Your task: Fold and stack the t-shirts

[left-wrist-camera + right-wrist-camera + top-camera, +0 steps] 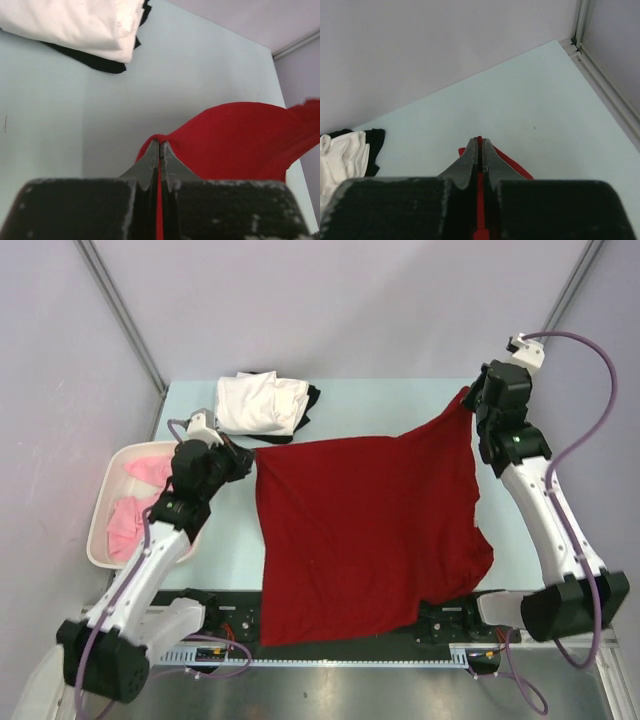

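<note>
"Red shirt [370, 530] first. Where is it?"

"Held up by both hands over the middle of the bench [400, 405], with its near hem reaching past the bench's front edge at six o'clock."

"And the hands?"

"The left hand [250, 457] is clenched on the shirt's corner at ten o'clock. In its own wrist view the fingers [150, 162] are pressed together with a thin strip of red cloth between them."

"The right one?"

"The right hand [470, 400] grasps the far corner at one o'clock, where the cloth is drawn up into a point. Its wrist view shows the fingers [492, 160] closed on a red fold, with pale bench beyond."

"Any other shirts?"

"A white shirt [260, 403] lies folded at eleven o'clock on the bench, just beyond the left hand. A black shirt [313, 398] lies under it and shows at its edges. Pink shirts [128, 525] lie crumpled in a white basket [100, 530] at nine o'clock, by the bench's left edge."

"Does the red shirt touch the folded pile?"

"No. Its top edge is held up in the air, clear of the pile."
</note>
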### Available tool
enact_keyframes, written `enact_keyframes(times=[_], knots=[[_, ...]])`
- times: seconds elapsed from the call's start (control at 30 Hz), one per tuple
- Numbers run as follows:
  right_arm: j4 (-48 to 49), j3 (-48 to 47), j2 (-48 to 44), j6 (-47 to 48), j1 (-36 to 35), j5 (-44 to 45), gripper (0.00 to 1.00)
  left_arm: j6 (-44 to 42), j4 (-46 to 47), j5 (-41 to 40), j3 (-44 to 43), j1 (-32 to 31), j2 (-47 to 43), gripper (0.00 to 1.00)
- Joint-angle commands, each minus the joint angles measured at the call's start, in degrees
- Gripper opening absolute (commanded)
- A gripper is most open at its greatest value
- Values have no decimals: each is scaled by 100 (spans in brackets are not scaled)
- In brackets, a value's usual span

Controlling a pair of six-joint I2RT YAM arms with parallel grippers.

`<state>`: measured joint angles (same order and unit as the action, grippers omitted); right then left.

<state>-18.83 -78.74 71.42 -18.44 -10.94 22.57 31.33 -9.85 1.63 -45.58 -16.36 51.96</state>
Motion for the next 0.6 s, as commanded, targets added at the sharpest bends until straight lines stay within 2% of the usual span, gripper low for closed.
enact_keyframes(times=[0.0,0.17,0.33,0.57], knots=[[1362,-89,539,-248,285,-103,0,417,1564,786,-90,703,831,0],[1716,-404,1565,-371,602,-375,0,417,1977,1076,-749,1038,2200,0],[1813,-1265,2507,-213,646,-446,0,391,2145,1287,-1724,1275,3457,0],[1734,-2584,3755,-152,716,-683,0,330,2136,1507,-2937,1495,4743,0]])
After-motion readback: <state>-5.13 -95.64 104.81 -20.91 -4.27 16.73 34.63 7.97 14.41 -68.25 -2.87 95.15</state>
